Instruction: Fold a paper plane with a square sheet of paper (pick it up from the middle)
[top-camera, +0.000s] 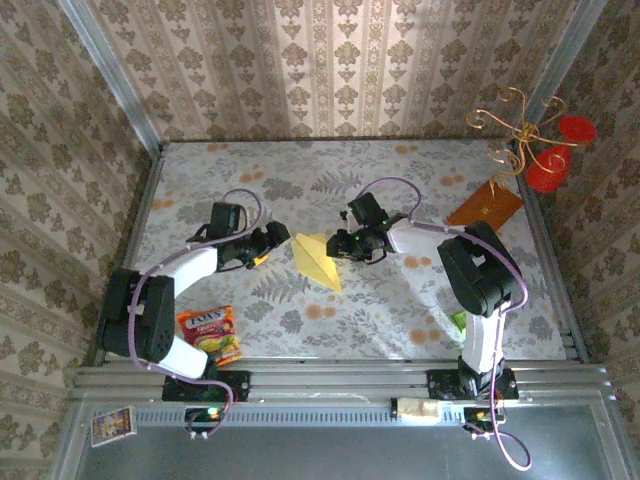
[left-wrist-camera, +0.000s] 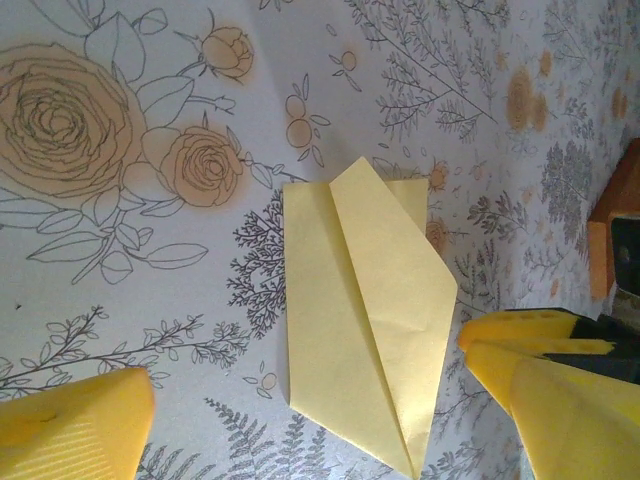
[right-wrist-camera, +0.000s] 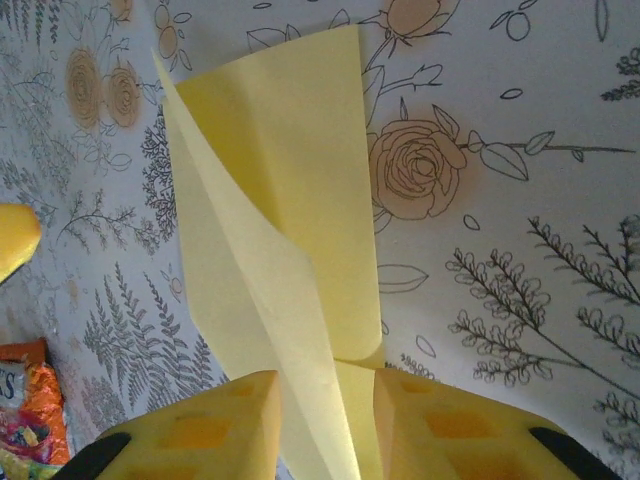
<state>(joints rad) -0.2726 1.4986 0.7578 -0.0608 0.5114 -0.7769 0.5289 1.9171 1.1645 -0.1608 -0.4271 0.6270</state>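
The folding looks well along: the paper plane (top-camera: 318, 262), a thin pale-yellow sheet creased into a narrow pointed dart, lies in the middle of the flower-printed grey and orange tablecloth (top-camera: 400, 310), between the two arms; seen from the left wrist it is a long kite shape with one centre crease, flat on the cloth. The left gripper (left-wrist-camera: 305, 370) sits low beside it, yellow jaws spread wide, one either side of the dart's pointed end, holding nothing. The right gripper (right-wrist-camera: 328, 420) is at the opposite edge, jaws drawn narrow with a raised flap of the paper running up between them; whether they nip that flap or merely flank it, I cannot tell. I'd judge a wing fold is in hand; the next move calls for the flap to be carried over along the crease while the other arm pins the body flat, then a firm press, since such thin paper will likely spring back. A crinkly orange snack packet (top-camera: 210, 333) and a stiff orange-brown square board (top-camera: 485, 207) lie well apart.
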